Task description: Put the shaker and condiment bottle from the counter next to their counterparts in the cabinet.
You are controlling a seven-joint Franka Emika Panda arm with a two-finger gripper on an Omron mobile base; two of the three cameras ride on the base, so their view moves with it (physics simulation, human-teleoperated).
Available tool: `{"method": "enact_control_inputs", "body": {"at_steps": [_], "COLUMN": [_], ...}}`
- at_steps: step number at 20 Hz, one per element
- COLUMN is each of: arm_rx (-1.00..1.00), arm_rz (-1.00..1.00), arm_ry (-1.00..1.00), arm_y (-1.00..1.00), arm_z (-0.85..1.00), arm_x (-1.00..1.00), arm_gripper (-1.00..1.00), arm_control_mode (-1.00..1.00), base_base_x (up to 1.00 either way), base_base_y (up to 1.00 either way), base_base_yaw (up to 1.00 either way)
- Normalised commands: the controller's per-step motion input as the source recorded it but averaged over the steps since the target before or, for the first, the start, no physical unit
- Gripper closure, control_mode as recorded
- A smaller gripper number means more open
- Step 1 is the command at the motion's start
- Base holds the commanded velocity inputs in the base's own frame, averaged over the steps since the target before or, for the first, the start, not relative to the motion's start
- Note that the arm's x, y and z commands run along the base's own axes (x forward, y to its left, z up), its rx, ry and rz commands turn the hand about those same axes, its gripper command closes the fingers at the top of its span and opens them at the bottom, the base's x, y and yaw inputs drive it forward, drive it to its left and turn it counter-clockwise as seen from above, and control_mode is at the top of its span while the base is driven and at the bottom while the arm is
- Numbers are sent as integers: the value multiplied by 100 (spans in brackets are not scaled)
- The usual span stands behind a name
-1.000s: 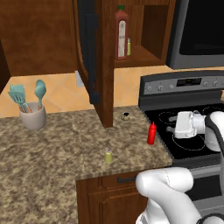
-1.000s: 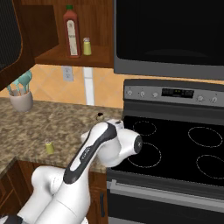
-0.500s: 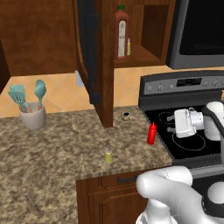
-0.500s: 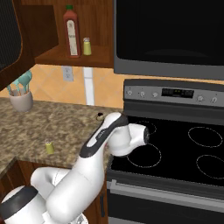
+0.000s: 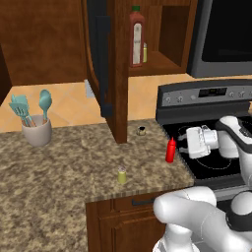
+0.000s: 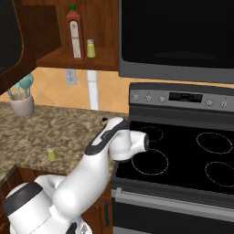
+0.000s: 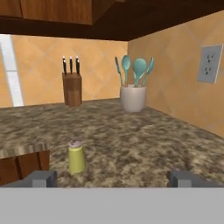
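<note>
Claw [image 7: 112,178] is held spread and empty, low beside the condiment bottle [image 5: 171,150]; shaker [image 7: 76,155] stands ahead on the tabletop [image 5: 64,167]; either could be toppled by a careless sweep.

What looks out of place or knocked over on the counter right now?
Nothing is tipped or spilled. The shaker and red bottle stand upright on the counter, apart, still away from their counterparts in the open cabinet.

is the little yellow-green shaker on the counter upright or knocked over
Upright: the shaker stands on its base on the counter, pale cap on top.
</note>
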Motion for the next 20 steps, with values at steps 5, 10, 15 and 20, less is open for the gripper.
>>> {"method": "enact_control_inputs", "body": {"at_steps": [5,10,15,20], "arm_rx": [0,1,4,3], "arm_rz": [0,0,5,14], "arm_ry": [-7,-11,-1,0], "arm_y": [4,-29,-41,-61], "arm_z": [-5,0,-7,-28], "arm_x": [5,6,79,84], "arm_gripper": [-100,-100,-100,-100], "arm_control_mode": [-100,-100,-100,-100], "base_base_x": [0,0,0,0], "base_base_y": [0,0,0,0], "base_base_yaw": [0,0,0,0]}}
